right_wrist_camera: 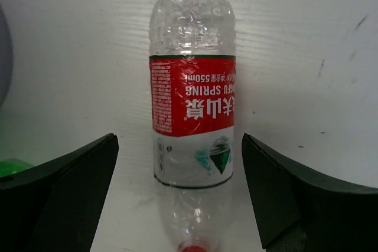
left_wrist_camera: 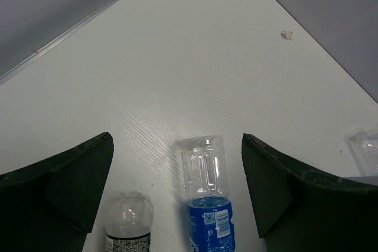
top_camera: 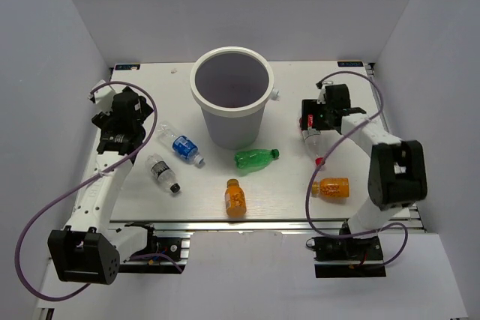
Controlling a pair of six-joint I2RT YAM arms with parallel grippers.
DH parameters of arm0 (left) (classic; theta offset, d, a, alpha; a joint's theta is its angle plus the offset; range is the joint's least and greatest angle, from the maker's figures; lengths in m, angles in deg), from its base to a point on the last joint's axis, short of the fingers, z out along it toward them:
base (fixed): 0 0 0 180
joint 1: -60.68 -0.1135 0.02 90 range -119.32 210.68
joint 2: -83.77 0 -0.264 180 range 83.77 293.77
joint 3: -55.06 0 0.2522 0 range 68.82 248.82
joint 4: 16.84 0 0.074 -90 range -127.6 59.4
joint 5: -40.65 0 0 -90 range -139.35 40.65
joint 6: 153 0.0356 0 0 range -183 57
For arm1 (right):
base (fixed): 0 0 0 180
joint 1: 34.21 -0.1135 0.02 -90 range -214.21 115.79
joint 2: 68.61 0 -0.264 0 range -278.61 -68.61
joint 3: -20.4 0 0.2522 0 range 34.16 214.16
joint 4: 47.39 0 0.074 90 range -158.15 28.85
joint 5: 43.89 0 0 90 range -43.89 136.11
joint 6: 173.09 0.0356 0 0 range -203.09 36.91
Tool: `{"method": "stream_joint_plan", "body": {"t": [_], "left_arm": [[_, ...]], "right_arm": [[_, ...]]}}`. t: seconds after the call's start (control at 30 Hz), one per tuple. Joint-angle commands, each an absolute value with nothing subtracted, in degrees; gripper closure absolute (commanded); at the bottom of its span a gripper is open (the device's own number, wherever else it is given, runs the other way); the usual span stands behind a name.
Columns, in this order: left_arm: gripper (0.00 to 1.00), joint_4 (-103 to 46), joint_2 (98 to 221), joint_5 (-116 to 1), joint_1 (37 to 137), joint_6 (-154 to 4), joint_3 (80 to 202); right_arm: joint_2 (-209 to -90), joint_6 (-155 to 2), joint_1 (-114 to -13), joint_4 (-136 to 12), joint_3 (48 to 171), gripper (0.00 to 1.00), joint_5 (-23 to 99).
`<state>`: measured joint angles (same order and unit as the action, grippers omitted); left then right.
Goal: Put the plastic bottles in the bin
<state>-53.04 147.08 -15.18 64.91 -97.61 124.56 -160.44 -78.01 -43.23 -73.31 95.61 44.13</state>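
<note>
The white bin [top_camera: 231,95] stands upright at the table's middle back. All six bottles lie on the table. The blue-label bottle [top_camera: 181,146] and black-cap bottle [top_camera: 162,172] lie left of the bin. They show in the left wrist view, blue-label [left_wrist_camera: 207,199] and black-cap [left_wrist_camera: 127,222]. My left gripper [left_wrist_camera: 177,193] is open above them, high over the table. The red-label bottle [top_camera: 312,140] lies right of the bin. My right gripper [right_wrist_camera: 180,199] is open around it [right_wrist_camera: 192,104]. The green bottle [top_camera: 255,158] and two orange bottles [top_camera: 235,197] [top_camera: 331,187] lie in front.
A small white scrap [left_wrist_camera: 286,35] lies on the table [top_camera: 150,200] near its far edge. White walls enclose the table on three sides. Purple cables loop from both arms over the table's sides.
</note>
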Motion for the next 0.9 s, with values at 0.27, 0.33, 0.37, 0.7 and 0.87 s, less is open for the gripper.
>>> {"method": "stream_joint_plan", "body": {"t": [0.27, 0.33, 0.37, 0.7, 0.87], "left_arm": [[0.02, -54.8, 147.0, -13.5, 64.9, -99.8, 124.2], [0.02, -54.9, 146.7, -13.6, 64.9, -100.4, 124.1], [0.02, -55.0, 146.4, -13.6, 64.9, -101.2, 124.0], [0.02, -64.5, 146.1, -14.3, 64.9, -113.9, 122.9], [0.02, -68.0, 142.4, -17.9, 64.9, -118.3, 117.5]], "right_arm": [[-168.7, -76.9, -44.5, -73.5, 99.2, 0.57, 48.4], [-163.8, -76.9, -44.5, -73.7, 101.2, 0.61, 48.6], [-162.2, -77.1, -44.4, -74.4, 102.6, 0.61, 48.4], [-153.3, -83.6, -54.0, -74.9, 133.5, 0.58, 28.1], [-161.8, -86.9, -62.9, -75.4, 144.3, 0.56, 20.6]]}}
